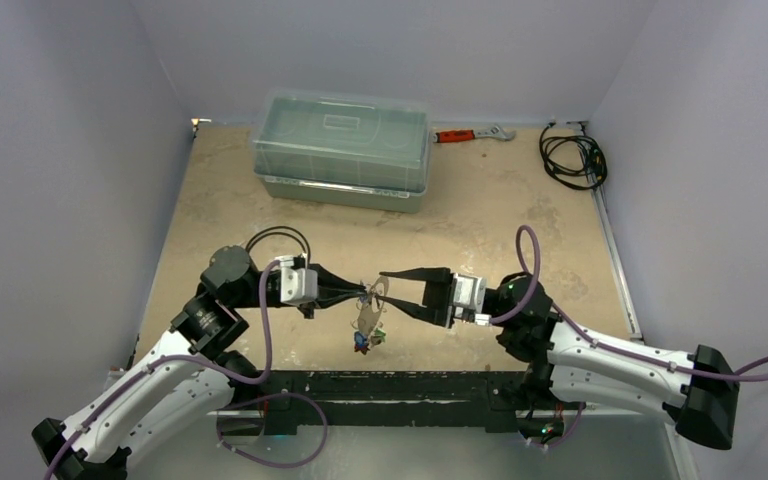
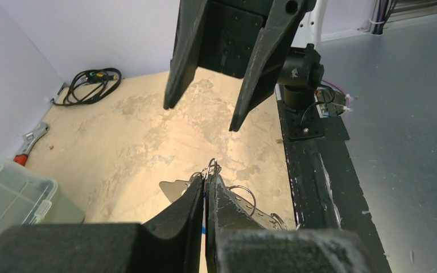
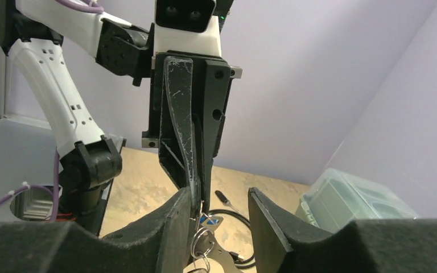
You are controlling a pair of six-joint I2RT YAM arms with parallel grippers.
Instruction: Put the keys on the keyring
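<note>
The keyring, a flat silver-grey plate, hangs above the table between the two arms, with tagged keys dangling from its lower end. My left gripper is shut at the keyring's top. Small wire rings poke out of its tips and a blue sliver shows between the fingers. In the right wrist view a blue-tagged key sits just under those tips, above the keyring. My right gripper is open, its fingers on either side of the left gripper's tip and gripping nothing.
A clear lidded plastic box stands at the back of the table. An orange-handled wrench lies to its right, and a coiled black cable sits in the back right corner. A black base rail runs along the near edge.
</note>
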